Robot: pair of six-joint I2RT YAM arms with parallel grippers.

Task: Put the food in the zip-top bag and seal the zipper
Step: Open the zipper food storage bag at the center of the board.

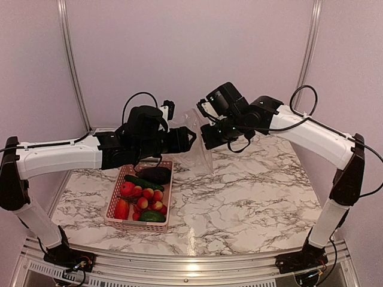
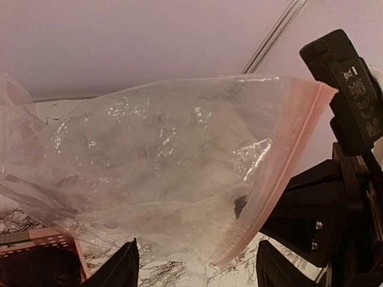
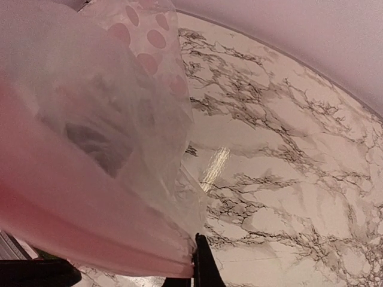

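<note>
Large clear crinkly zip-top bag (image 1: 200, 146) hangs mid-frame above the marble desk (image 1: 257, 197); right hand (image 3: 194, 266) pinches its pink zipper strip (image 2: 293, 161), left hand (image 1: 190, 139) spread wide, seemingly touching nothing.

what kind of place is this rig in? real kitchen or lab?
Most likely a lab robot cell, not a kitchen: pale walls with aluminium frame posts, a marble-print tabletop, and toy food in a pink basket.

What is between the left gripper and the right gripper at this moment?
Only the zip-top bag, raised off the table between the left gripper and the right gripper. The top external view shows it.
</note>
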